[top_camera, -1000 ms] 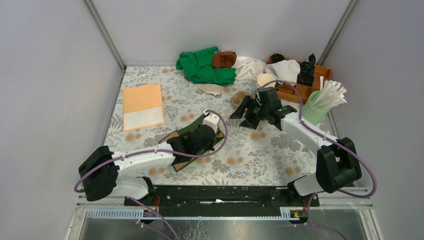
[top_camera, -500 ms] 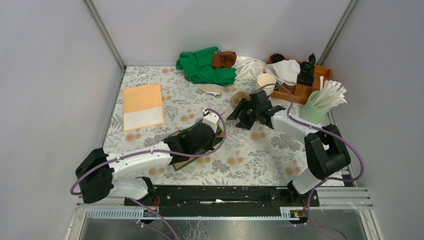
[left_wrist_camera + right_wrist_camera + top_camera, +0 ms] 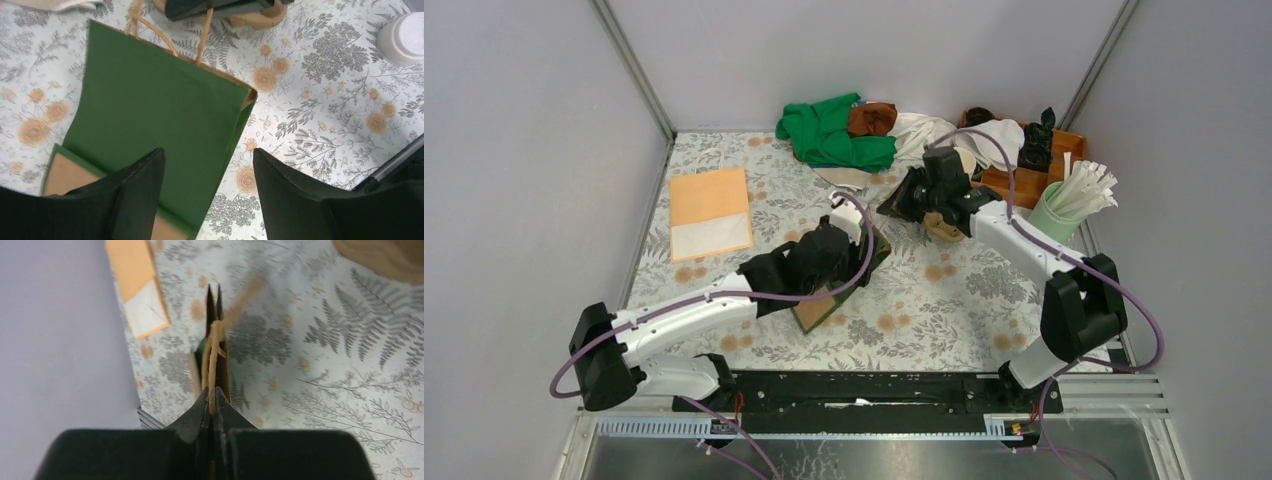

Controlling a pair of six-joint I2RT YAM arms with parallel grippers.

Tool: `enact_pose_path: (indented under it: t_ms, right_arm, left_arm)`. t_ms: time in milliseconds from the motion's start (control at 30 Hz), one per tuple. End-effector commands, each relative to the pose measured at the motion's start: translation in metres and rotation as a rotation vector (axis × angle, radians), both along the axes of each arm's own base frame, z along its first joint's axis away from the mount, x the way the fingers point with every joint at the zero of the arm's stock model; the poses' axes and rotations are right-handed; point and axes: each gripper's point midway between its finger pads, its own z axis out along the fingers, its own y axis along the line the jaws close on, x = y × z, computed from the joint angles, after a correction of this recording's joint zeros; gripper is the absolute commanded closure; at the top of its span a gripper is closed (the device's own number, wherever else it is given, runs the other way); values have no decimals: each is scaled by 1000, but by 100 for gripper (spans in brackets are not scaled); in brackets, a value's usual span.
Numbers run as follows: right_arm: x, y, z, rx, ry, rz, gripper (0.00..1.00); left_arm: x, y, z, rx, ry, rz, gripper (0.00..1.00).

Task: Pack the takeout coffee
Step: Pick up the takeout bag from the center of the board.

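A green paper bag (image 3: 836, 298) with tan cord handles lies mid-table, its mouth end raised toward the back right. My right gripper (image 3: 902, 205) is shut on the handles (image 3: 216, 347), and the bag (image 3: 197, 360) hangs edge-on beneath it. My left gripper (image 3: 207, 155) stands open just above the bag (image 3: 150, 110), straddling its right edge with nothing between the fingers. A white round-topped thing (image 3: 405, 37), seemingly the takeout coffee, stands on the cloth at the top right corner of the left wrist view. The top view does not show it.
A brown pulp cup carrier (image 3: 944, 228) lies just under the right gripper. Behind it are a cream cup (image 3: 967, 158), a wooden tray (image 3: 1034, 165) and a green cup of white sticks (image 3: 1059, 215). Cloths (image 3: 834, 135) are piled at the back; an orange folder (image 3: 709, 212) lies left.
The right gripper closed on the bag's handles and pulled them up and back. The left gripper opened, let go of the bag and moved back; the bag swung round.
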Motion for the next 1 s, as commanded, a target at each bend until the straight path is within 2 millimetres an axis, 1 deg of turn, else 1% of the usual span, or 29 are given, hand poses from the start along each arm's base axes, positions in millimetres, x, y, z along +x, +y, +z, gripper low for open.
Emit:
enact_pose_path:
  t_ms: [0,100,167,200,267,367,533,633,667,767,933,967]
  right_arm:
    - [1,6,98,29,-262,101,100]
    - [-7,4,122,27,-333,156,100]
    - [-16,4,133,33,-375,199,100]
    - [-21,4,138,40,-395,217,100]
    - [-29,3,146,52,-421,240,100]
    - [-42,1,158,68,-467,262,100]
    - [-53,-4,165,52,-491,282,100]
    - [-57,-5,166,46,-494,290,100]
    - [-58,-5,166,44,-495,289,100]
    - [-59,-5,164,43,-501,286,100]
    - [-62,-3,162,45,-505,290,100]
    - [-62,-3,161,44,-504,291,100]
  left_arm:
    - [3,3,75,-124,-60,39,25]
    - [7,9,109,-196,-42,54,20]
    - [15,14,122,-247,12,66,19]
    - [19,16,125,-274,50,81,19]
    - [31,21,127,-300,101,119,20]
    - [38,22,131,-331,118,153,20]
    - [31,6,140,-452,149,96,13]
    - [28,-1,143,-502,180,84,11]
    - [28,-2,143,-516,188,89,11]
    - [30,-6,144,-557,200,98,23]
    - [36,-14,132,-561,237,119,25]
    - [37,-15,130,-558,242,121,28]
